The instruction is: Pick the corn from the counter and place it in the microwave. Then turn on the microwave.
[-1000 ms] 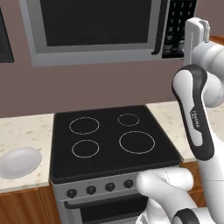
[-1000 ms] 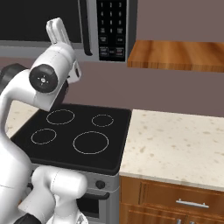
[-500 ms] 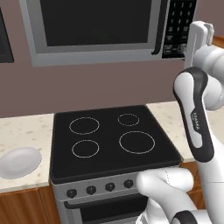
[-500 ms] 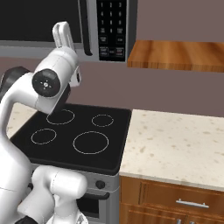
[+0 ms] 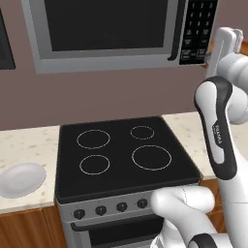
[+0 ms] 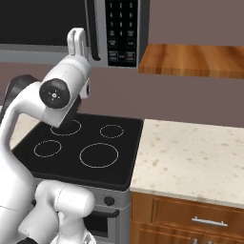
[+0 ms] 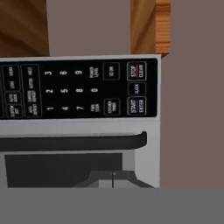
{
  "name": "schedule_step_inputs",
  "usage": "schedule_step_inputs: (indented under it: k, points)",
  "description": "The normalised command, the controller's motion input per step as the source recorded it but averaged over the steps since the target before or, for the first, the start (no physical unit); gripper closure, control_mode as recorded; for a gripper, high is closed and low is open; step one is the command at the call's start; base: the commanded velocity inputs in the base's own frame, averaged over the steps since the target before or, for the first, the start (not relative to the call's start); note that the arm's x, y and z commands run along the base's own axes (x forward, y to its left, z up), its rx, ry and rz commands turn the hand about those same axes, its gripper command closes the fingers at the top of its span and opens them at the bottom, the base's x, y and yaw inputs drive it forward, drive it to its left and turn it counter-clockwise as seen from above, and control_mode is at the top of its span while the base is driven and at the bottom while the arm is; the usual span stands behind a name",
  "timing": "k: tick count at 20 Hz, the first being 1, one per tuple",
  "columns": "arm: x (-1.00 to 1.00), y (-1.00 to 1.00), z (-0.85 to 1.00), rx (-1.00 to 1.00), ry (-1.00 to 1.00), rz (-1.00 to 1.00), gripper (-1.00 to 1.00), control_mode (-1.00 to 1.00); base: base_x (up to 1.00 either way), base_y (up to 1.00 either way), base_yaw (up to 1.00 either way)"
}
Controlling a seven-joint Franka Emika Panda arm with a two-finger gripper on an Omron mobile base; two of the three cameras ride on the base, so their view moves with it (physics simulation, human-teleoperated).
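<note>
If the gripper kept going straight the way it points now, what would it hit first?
Most likely the microwave front: the hand view looks squarely at it, with the shut gripper aimed near the door's handle edge, beside the keypad. How far off it is cannot be told.

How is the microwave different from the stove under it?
The microwave hangs high on the wall; the stove stands low between the counters. The microwave has a flat keypad of buttons; the stove has round knobs on its front. The microwave's dark window faces forward; the stove's black top lies flat with white rings. Both are grey and black.
</note>
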Motion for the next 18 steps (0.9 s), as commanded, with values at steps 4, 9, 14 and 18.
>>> schedule_step_inputs:
  k: [4, 9, 14, 18]
  points:
    - [0.0, -0.1, -0.09, 0.09, 0.0, -0.01, 1.0, -1.0, 0.0, 0.0, 0.0]
    - [0.0, -0.04, -0.15, 0.07, 0.02, -0.01, 1.0, -1.0, 0.0, 0.0, 0.0]
    - [0.0, -0.07, -0.07, 0.08, 0.0, -0.01, 1.0, -1.0, 0.0, 0.0, 0.0]
    - [0.0, -0.06, -0.03, 0.08, 0.0, -0.01, 1.0, -1.0, 0.0, 0.0, 0.0]
